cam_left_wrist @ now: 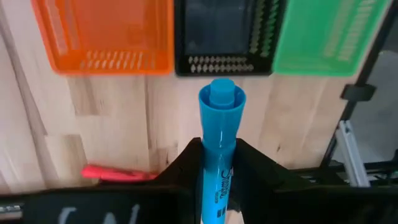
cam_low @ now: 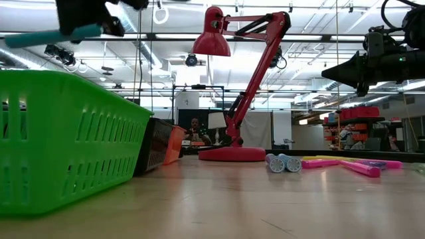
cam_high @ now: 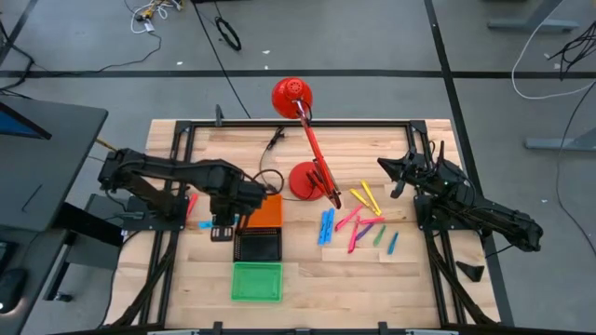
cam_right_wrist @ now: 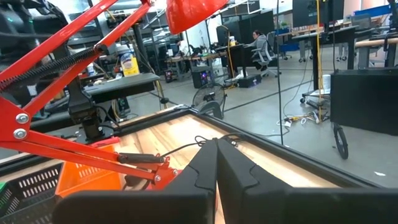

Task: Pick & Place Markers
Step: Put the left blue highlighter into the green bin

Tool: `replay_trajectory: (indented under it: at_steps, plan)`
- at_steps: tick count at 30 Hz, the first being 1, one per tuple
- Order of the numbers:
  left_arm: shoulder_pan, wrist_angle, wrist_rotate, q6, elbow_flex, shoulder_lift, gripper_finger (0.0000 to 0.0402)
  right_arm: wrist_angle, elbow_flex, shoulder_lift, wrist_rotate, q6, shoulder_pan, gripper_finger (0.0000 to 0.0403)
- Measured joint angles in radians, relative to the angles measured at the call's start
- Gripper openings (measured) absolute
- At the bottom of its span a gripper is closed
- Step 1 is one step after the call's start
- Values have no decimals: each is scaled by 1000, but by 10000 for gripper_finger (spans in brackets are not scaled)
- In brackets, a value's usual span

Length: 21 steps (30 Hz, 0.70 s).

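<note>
Left gripper (cam_left_wrist: 217, 180): clamped on a blue marker (cam_left_wrist: 221, 143), held by the barrel, capped end projecting ahead of the fingers. Gripper hangs raised off the table beside the tray row; low view shows marker lying roughly level, well above tabletop.

Handling, judged: marker is light, rigid plastic, smooth round barrel, so liable to roll or twist in a two-finger pinch. Mid-barrel hold, as now, looks sound; a hold near the cap would risk pivot. Not fragile.

Trays ahead of left gripper: orange tray (cam_left_wrist: 102, 37), black tray (cam_left_wrist: 224, 37), green tray (cam_left_wrist: 323, 34), side by side, touching or nearly so. All mesh-walled and shallow; walls are what the marker tip could catch on if lowered too near an edge. Which tray is meant: cannot tell.

One pink marker (cam_left_wrist: 118, 173) lies on the wood just beside left gripper, on the side away from the trays, apart from the rest.

Remaining markers (cam_high: 358, 223): loose scatter of blue, pink, yellow, green on the table, nearer the right arm, some crossing or touching each other. Crossed ones will likely be awkward to pinch singly.

Obstruction: red desk lamp (cam_high: 307, 140), base between trays and scatter, arm reaching over that side of the table.

Right gripper (cam_right_wrist: 216, 163): fingers pressed together, nothing between them, raised above the table, just beyond the scatter, waiting
</note>
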Motion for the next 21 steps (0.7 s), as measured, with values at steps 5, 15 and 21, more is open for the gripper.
replay_trajectory:
  at_steps: [5, 15, 21]
  plan:
    - [-44, -35, -6, -57, 96, 61, 67, 0, 0, 0, 0, 0, 0, 10]
    - [-166, -52, 19, -235, 304, 191, 67, 0, 0, 0, 1, 0, 0, 10]
    - [-237, -52, 58, -266, 441, 287, 67, 0, 0, 0, 1, 0, 0, 10]
